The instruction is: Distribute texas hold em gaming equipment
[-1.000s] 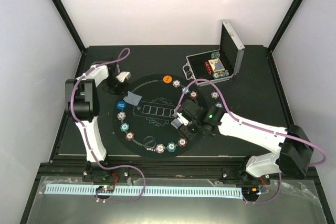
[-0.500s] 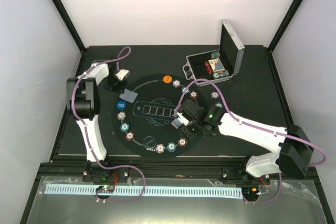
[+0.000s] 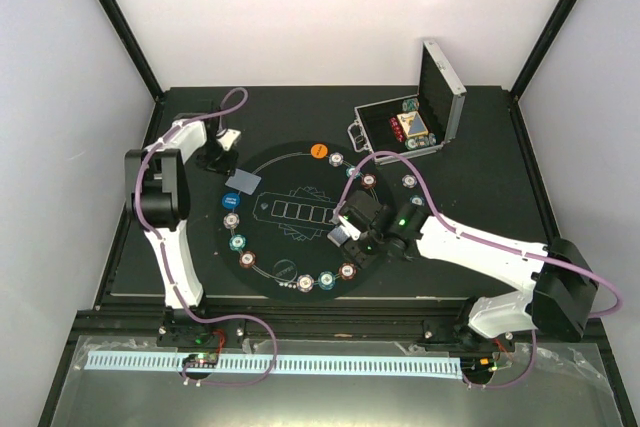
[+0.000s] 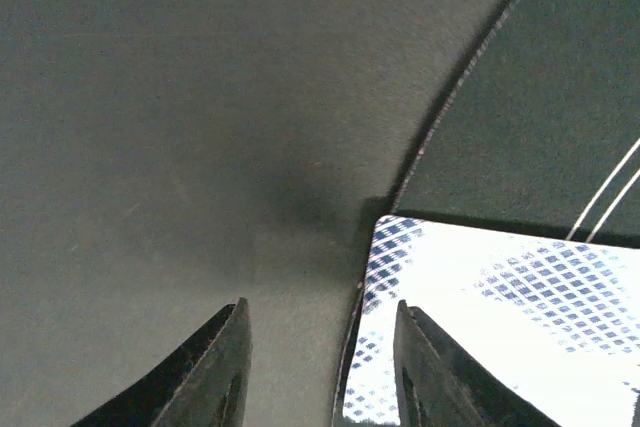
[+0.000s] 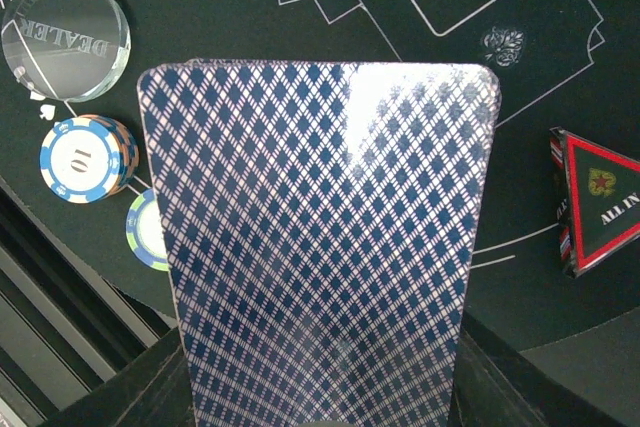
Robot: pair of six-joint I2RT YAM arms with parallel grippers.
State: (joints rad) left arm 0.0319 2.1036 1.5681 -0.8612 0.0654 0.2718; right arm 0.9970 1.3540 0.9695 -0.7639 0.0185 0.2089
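- Our left gripper stands with its fingers parted and nothing between them, low over the table beside the round black mat.
- A loose card lies flat, patterned back up, with its corner at the mat's far-left rim, just beside one finger.
- Our right gripper is clamped on a diamond-backed card, held up over the mat's right half; we cannot tell whether it is one card or several.
- Under it on the mat sit a clear dealer button, a blue-and-white chip stack and a red triangle marker.
- Chips ring the mat, with an orange disc far and a blue disc left.
- The silver case stands open at the far right.
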